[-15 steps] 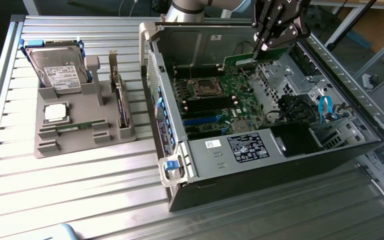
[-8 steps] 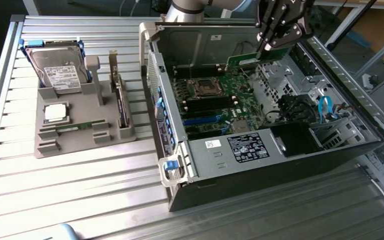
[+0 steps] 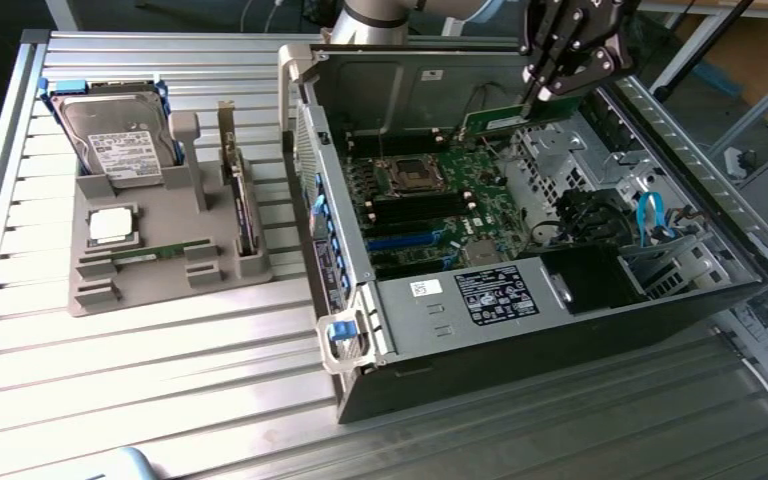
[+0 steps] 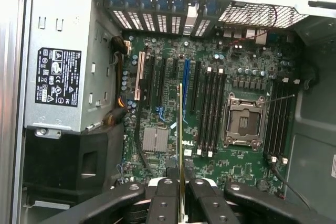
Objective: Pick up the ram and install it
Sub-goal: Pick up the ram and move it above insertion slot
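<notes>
Holds the ram [image 4: 181,129] edge-on, pinched in the closed-in jaws of the gripper [image 4: 181,184], above the motherboard [image 4: 247,166] inside the open case [image 3: 371,75], not yet in the memory slots [image 4: 210,108]; could jam or flex against slot edges if lowered askew or offset.

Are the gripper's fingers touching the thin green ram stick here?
Touching. The wrist view shows the fingers pressed against both faces of the thin green ram stick, seen edge-on, no gap.
</notes>
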Controlling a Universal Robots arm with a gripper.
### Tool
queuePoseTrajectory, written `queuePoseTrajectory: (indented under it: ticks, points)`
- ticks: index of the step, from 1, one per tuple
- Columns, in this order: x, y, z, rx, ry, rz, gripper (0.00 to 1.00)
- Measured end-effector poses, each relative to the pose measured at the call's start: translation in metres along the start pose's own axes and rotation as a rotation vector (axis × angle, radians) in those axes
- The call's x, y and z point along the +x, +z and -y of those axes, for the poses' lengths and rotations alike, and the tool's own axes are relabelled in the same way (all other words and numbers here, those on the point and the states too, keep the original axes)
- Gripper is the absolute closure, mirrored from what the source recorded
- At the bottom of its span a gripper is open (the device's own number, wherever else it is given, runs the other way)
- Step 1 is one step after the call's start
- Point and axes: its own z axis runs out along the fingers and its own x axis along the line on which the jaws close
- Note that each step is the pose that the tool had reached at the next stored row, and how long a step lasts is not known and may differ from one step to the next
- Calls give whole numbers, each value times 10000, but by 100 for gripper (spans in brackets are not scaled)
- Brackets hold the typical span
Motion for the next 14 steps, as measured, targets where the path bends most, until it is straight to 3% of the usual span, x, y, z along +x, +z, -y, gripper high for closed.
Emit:
queuePoseTrajectory:
  ticks: [14]
  points:
    - [10,0,94,0,0,0,86]
